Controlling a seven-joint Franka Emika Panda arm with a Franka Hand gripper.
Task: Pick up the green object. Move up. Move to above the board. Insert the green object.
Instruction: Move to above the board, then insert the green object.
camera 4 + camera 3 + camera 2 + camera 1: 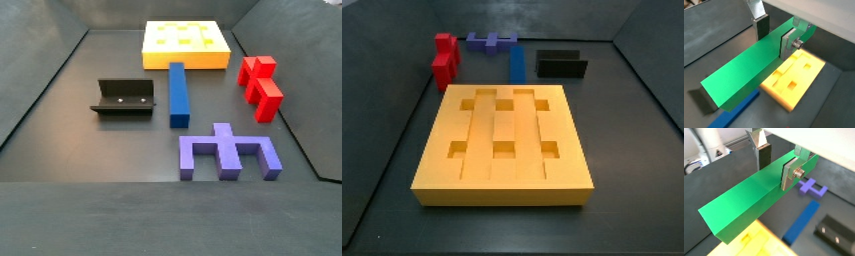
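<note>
Pincer (774,31) plates around smooth long green object (747,67), aloft.

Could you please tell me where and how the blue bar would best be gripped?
Probably mid-length across its narrow width, from above: the blue bar lies flat, long sides free between fixture and red block. The gripper, aloft, is shut on the green object.

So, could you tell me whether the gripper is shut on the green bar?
Yes: the gripper clamps the green bar between its fingers in both wrist views.
</note>
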